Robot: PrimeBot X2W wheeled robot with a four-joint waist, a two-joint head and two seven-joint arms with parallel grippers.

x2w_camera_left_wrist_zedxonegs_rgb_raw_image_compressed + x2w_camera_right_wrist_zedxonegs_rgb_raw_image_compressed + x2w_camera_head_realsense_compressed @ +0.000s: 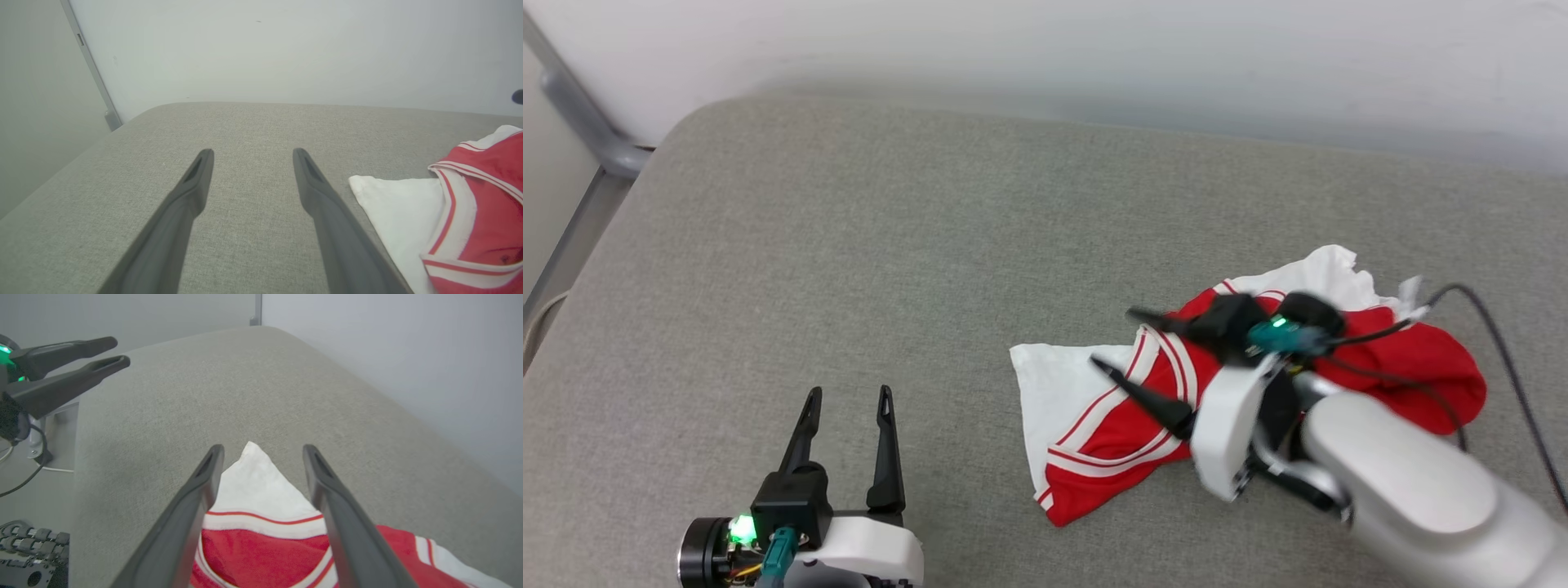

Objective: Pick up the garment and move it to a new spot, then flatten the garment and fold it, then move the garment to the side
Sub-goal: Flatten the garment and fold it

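While crumpled, one garment (pixel 1111 441); two empty, wide-spread grippers: right gripper (pixel 1112 336) over it, left gripper (pixel 849 392) aside.

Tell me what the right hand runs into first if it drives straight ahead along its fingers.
Most likely the grey cushion beyond the garment, which lies just under and ahead of the open right hand. The hand points mostly forward and only slightly down.
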